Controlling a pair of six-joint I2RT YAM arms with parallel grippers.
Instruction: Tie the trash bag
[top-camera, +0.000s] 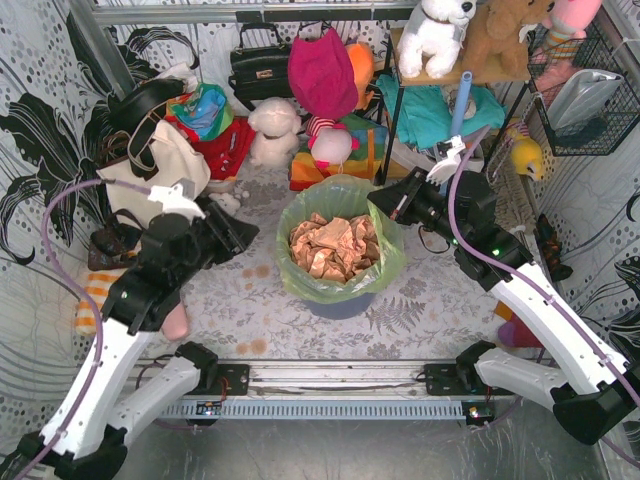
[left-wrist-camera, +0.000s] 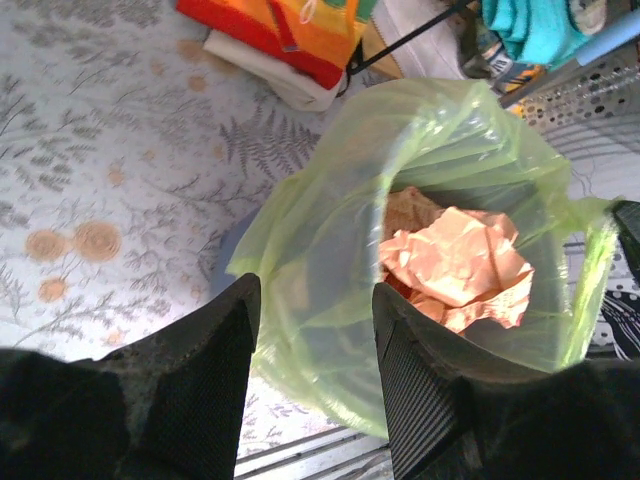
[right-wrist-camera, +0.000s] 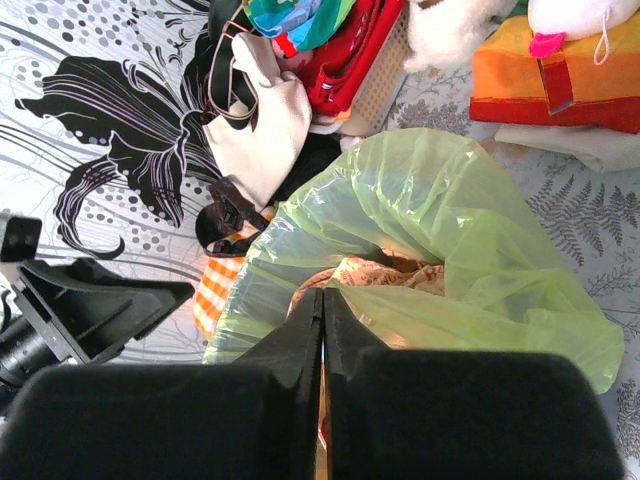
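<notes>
Top external showed the trash bag (top-camera: 340, 195), stuffed with crumpled paper (top-camera: 333, 245), standing in a bin (top-camera: 345, 305) mid-table, the left gripper (top-camera: 245, 232) beside it with jaws apart, the right gripper (top-camera: 385, 205) at its far rim, jaws together, any pinched plastic impossible to tell.

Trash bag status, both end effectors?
Left end effector open, short of trash bag. Right end effector shut at rim, pinch unconfirmed. Bag untied, mouth open. Nothing blocking.
</notes>
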